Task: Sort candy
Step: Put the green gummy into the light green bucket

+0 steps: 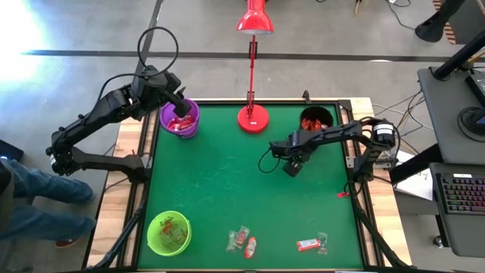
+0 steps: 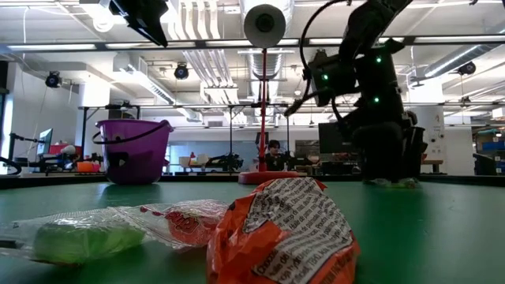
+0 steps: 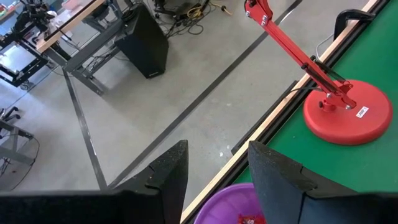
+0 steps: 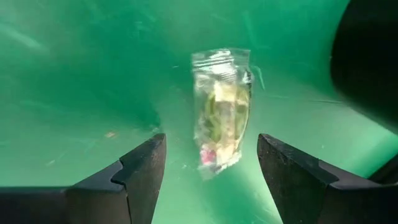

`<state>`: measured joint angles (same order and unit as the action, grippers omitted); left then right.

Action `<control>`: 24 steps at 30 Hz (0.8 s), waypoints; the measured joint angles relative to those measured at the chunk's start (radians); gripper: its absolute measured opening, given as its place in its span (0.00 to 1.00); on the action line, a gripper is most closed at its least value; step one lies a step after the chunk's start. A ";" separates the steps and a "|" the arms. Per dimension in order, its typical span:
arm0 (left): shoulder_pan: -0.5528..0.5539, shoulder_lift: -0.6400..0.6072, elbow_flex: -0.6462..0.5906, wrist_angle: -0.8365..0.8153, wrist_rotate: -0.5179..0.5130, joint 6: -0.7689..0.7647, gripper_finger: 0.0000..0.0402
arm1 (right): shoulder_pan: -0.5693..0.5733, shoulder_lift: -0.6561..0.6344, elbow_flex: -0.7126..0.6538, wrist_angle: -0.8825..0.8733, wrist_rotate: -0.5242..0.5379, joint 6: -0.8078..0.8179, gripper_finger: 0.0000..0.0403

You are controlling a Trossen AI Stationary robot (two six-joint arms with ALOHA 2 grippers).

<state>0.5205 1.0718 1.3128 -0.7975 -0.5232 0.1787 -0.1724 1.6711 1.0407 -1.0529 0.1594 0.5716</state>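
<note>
Several wrapped candies (image 1: 242, 241) lie near the table's front edge, a red one (image 1: 307, 244) among them. In the low view they fill the foreground, with an orange wrapper (image 2: 284, 237) nearest. My right gripper (image 1: 292, 165) points down over the middle of the green mat, right of centre, and is open. In its wrist view a clear-wrapped yellowish candy (image 4: 221, 118) shows on the mat beyond the open fingers (image 4: 211, 180), untouched. My left gripper (image 1: 182, 112) hangs open and empty (image 3: 214, 180) above the purple bucket (image 1: 179, 121), which holds red candy.
A red desk lamp's base (image 1: 252, 118) stands at the far middle. A black cup (image 1: 316, 120) with orange candy is at the far right, and a green bucket (image 1: 168, 231) with candy at the near left. Open mat lies between them.
</note>
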 joint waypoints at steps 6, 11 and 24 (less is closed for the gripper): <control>0.000 0.000 0.000 0.000 0.000 0.000 0.37 | -0.046 -0.003 -0.075 0.037 -0.055 -0.028 0.61; 0.000 0.000 0.000 0.002 0.000 0.000 0.37 | -0.056 -0.004 -0.088 0.066 -0.078 -0.065 0.60; 0.000 0.000 0.000 0.005 0.000 0.000 0.37 | -0.065 -0.002 -0.126 0.165 -0.133 -0.060 0.25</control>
<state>0.5205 1.0718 1.3128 -0.7929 -0.5232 0.1788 -0.2378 1.6691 0.9148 -0.8878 0.0264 0.5119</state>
